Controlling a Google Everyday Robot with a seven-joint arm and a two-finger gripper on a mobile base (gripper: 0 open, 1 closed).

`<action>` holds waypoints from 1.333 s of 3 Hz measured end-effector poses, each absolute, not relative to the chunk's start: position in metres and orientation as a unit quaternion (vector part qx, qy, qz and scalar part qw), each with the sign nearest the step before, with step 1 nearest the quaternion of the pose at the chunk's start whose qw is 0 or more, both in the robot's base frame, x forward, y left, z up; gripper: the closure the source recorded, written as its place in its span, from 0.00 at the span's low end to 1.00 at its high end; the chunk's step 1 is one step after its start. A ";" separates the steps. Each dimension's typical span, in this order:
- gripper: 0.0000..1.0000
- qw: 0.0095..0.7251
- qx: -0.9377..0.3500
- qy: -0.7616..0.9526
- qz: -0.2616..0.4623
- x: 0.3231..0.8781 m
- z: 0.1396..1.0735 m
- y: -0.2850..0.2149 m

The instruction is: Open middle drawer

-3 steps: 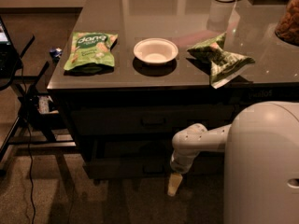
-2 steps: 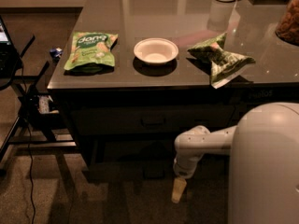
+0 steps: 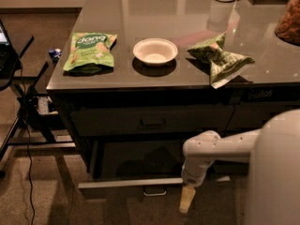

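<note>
The middle drawer (image 3: 131,183) stands pulled out below the counter. Its pale grey top rim runs across the front and its interior is dark. Its small pale bar handle (image 3: 154,191) sits at the centre of the front, just under the rim. My gripper (image 3: 187,201) hangs at the end of the white arm (image 3: 220,146). It points down in front of the drawer's right part, a little right of the handle and apart from it. The taller drawer (image 3: 152,123) above is closed.
On the counter top (image 3: 187,13) lie a green snack bag (image 3: 90,50), a white bowl (image 3: 155,51) and a crumpled green bag (image 3: 220,57). A black stand with cables (image 3: 23,121) is at the left. My white body (image 3: 276,172) fills the lower right.
My gripper has moved to the right, toward the camera. The drawer's pale rim now shows farther out from the cabinet.
</note>
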State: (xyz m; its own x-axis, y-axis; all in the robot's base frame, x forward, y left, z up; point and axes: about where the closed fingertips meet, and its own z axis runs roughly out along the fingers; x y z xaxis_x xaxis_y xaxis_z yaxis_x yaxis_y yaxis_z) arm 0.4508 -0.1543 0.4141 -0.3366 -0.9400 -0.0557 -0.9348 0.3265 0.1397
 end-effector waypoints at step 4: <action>0.00 0.057 0.566 -0.817 -0.094 0.386 0.427 -0.186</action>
State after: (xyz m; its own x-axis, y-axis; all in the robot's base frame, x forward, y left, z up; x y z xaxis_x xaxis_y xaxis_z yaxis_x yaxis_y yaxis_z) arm 0.3857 -0.1864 0.4270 -0.3538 -0.9352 -0.0139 -0.9139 0.3425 0.2178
